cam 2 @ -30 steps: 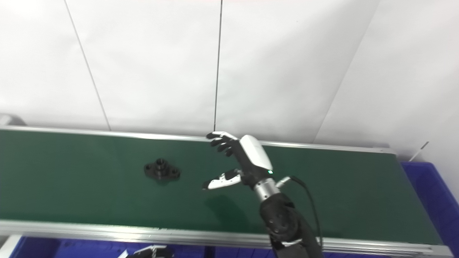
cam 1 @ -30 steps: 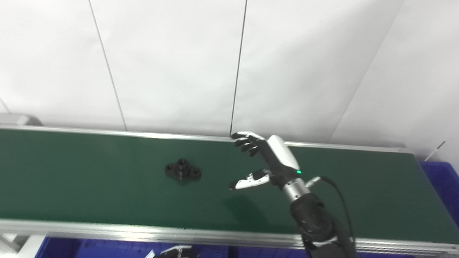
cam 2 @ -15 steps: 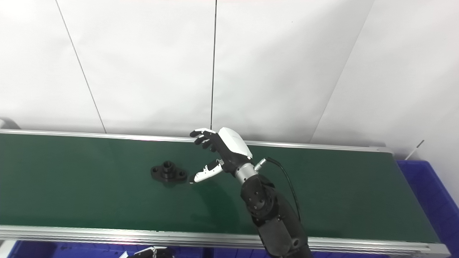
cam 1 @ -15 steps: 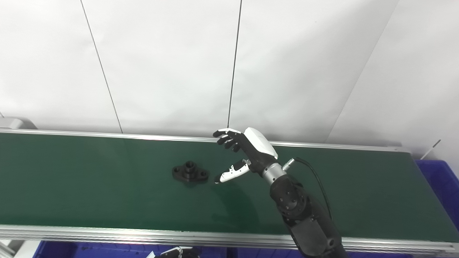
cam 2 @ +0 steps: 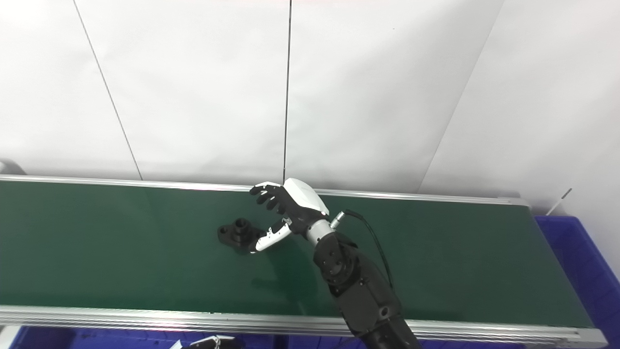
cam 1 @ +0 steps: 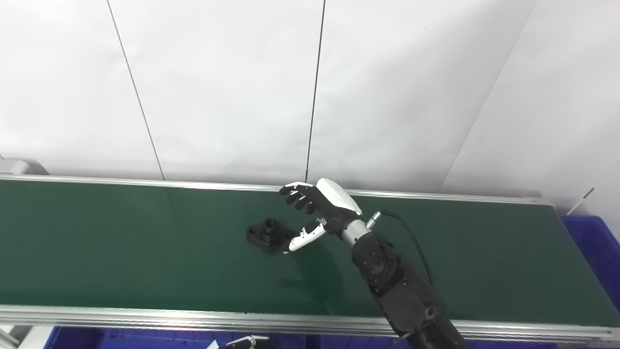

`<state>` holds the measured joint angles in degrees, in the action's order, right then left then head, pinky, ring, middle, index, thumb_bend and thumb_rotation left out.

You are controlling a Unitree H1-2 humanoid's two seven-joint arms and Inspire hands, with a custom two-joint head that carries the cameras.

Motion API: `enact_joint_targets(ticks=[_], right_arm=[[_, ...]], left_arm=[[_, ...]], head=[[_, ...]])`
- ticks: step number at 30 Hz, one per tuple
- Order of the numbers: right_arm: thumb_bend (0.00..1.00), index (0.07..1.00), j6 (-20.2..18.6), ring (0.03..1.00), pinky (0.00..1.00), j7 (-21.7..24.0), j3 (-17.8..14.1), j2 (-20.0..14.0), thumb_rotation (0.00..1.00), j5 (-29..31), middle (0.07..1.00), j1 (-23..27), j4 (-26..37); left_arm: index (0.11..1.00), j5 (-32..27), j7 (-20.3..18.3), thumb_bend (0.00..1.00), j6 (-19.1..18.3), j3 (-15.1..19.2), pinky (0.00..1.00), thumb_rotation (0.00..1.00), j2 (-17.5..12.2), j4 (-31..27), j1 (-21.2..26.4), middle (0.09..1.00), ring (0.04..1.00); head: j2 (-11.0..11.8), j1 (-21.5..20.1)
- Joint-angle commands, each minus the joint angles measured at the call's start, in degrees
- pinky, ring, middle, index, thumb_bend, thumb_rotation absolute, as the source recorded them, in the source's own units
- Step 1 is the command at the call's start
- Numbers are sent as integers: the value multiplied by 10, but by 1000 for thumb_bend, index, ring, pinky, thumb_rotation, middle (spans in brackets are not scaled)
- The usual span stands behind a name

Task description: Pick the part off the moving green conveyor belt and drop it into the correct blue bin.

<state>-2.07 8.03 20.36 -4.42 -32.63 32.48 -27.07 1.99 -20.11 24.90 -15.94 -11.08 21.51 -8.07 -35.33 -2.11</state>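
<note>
One part [cam 1: 268,231], mid-frame on belt [cam 1: 121,252]. Right hand [cam 1: 317,211] spread, empty, thumb beside it. We judge: reach step; next, close on part. Left hand [cam 1: 247,342] bottom edge, state unclear.

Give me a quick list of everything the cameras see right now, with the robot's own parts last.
Part: one, black, on the belt, at the right thumb tip.
Belt: one, green, silver rails, across the view.
Bins: blue, one past the belt's right end, more blue below the near rail.
Wall: white panels, behind the belt.
Right hand: white and black, open, over the belt beside the part.
Left hand: only a sliver at the bottom edge, state unclear.
</note>
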Motion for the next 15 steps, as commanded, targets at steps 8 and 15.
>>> enact_joint_targets(ticks=[8,15], right_arm=[[834,799,-7,704,647,0,16,3,81,-5,747,40,-13],[827,799,-6,689,618,-4,25,-3,60,-10,742,39,-28]], left_arm=[[744,5,3,898,20,-9,656,180,0,-23,7,768,728],[744,11,10,903,20,-11,660,198,2,-32,5,765,730]], head=[[-10,4],[-15,6]])
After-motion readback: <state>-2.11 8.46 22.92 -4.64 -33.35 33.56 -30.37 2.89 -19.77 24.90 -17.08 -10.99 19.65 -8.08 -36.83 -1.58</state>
